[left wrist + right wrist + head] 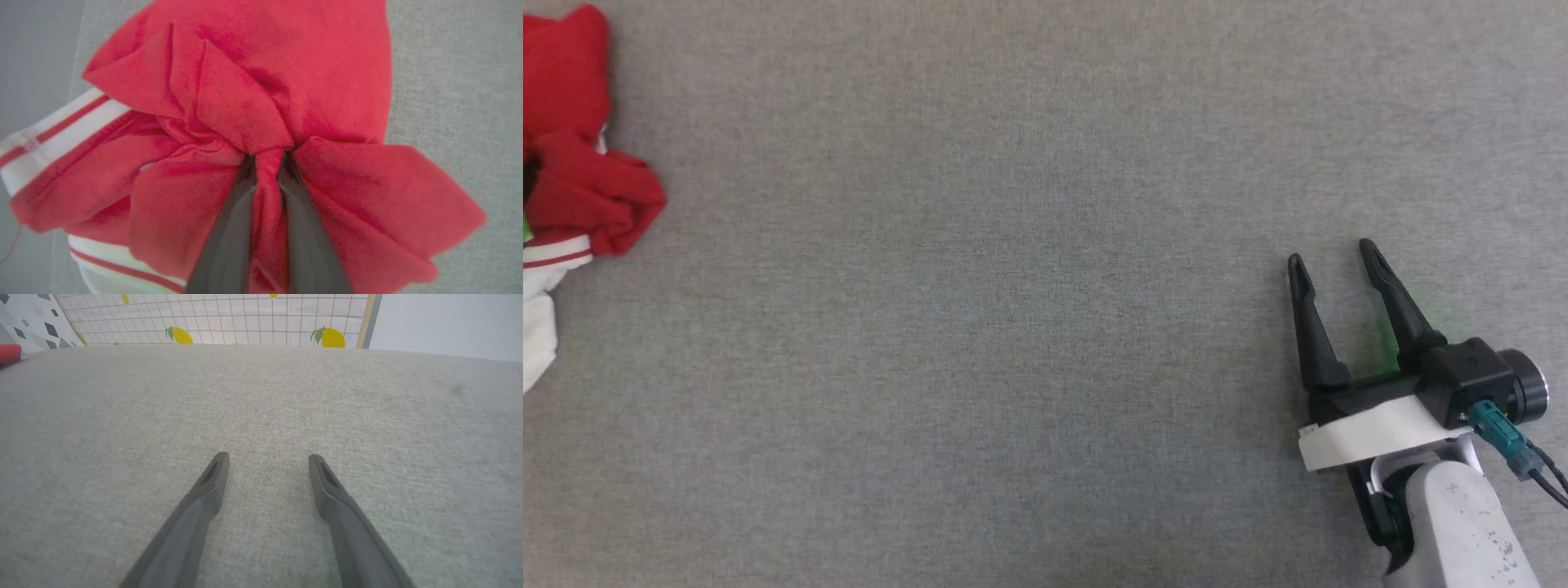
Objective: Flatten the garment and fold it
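Garment [580, 163] bunched at the far left edge of the head view, cut off by the frame, lying on the grey surface [1013, 286]. Surface is the biggest thing here: plain fabric-textured top, open from the garment's right edge across to the right gripper [1330, 253], with room above and below as well. In the right wrist view the surface's [261, 416] far edge runs straight across the top, with a gridded lemon-print backdrop [261, 318] behind it and a grey-diamond panel [28, 322] at top left. A sliver of the garment [9, 353] shows at that view's left edge, well apart from the right gripper [268, 458].

Garment [286, 81] in the left wrist view: red body crumpled in thick folds, striped trim [61, 126] at left crossing the line of the surface's side edge. White sleeve [539, 327] with a red stripe sits below the red bulk in the head view.

Right gripper at lower right, fingers spread apart with nothing between them, well above bare surface, free space all round. Teal connector [1499, 429] on its wrist.

Left gripper [268, 163]: fingers drawn close together, clamped on a narrow red fold at the middle of the bunch.
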Motion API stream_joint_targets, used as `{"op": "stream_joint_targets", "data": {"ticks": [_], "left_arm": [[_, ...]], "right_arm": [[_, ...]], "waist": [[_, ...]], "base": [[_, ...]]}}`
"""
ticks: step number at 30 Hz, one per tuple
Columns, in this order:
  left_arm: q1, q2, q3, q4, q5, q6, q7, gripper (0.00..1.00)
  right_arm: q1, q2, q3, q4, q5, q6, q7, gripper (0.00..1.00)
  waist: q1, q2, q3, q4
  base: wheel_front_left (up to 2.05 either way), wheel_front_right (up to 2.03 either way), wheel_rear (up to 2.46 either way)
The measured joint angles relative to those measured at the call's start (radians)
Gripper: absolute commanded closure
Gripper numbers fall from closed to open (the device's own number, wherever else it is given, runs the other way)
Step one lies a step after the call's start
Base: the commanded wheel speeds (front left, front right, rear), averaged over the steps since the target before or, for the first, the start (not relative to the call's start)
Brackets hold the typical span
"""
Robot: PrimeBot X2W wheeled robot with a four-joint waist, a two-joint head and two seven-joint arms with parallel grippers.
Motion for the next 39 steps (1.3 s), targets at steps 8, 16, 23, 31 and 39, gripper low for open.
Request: {"op": "stream_joint_targets", "data": {"ticks": [8,16,23,31,39], "left_arm": [[0.003,0.031,-0.076,-0.069,0.014,0.000,-0.362,1.00],[-0.043,0.040,-0.175,-0.190,0.078,-0.001,-0.669,1.00],[-0.096,-0.051,-0.273,-0.352,0.134,-0.001,-0.732,1.00],[-0.165,-0.254,-0.354,-0.463,0.170,0.013,-0.750,1.00],[-0.189,-0.336,-0.433,-0.452,0.237,0.033,-0.791,1.00]], "right_arm": [[0.027,-0.003,-0.019,0.048,0.009,0.000,0.000,0.00],[0.079,-0.003,-0.022,0.069,0.021,0.000,0.000,0.00],[0.090,-0.003,-0.012,0.075,0.046,0.000,0.000,0.00],[0.104,-0.003,-0.001,0.077,0.062,0.000,0.000,0.00],[0.110,-0.004,-0.023,0.067,0.078,0.000,0.000,0.00]], "waist": [[0.0000,0.0000,-0.113,0.014],[-0.0001,0.0000,-0.254,0.026],[-0.0002,0.0000,-0.367,0.018],[-0.0002,0.0000,-0.431,-0.061],[-0.0002,0.0000,-0.428,-0.169]], "base": [[0.00,0.00,0.00],[0.00,0.00,0.00],[0.00,0.00,0.00],[0.00,0.00,0.00],[0.00,0.00,0.00]]}}
